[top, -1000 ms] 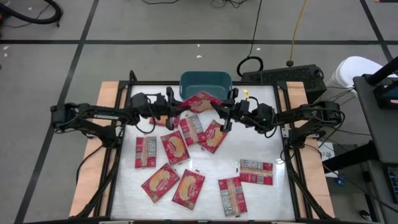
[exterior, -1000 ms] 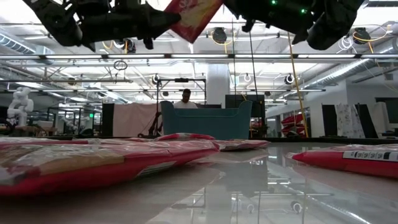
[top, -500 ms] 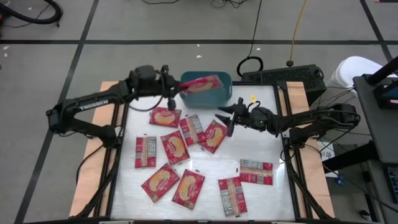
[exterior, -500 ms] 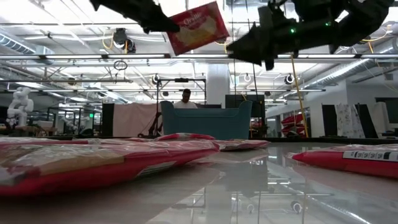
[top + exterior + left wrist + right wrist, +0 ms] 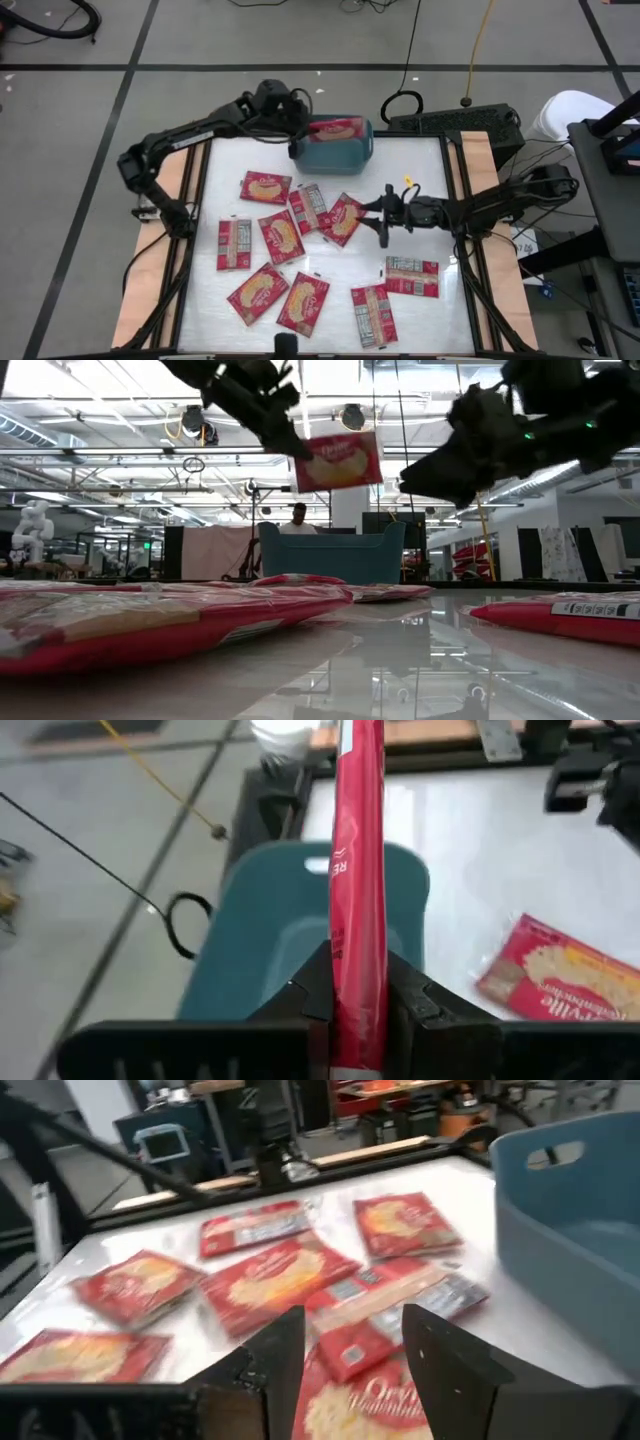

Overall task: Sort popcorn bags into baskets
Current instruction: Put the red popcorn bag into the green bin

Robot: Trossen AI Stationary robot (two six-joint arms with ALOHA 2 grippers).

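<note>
Left gripper [image 5: 357, 1005] clamps a bag [image 5: 335, 130] edge-on over the bin [image 5: 345, 158], its lower end hidden between fingers; right gripper [image 5: 348, 1342] apart above table [image 5: 430, 165] packets [image 5: 280, 237].

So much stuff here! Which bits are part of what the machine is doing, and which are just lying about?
Part of the job:
- popcorn bag clamped in the left gripper above the teal bin
- loose popcorn bags on the table
- right gripper, open over them

Just lying about:
- black cable and yellow cord on the floor
- person beyond the table
</note>
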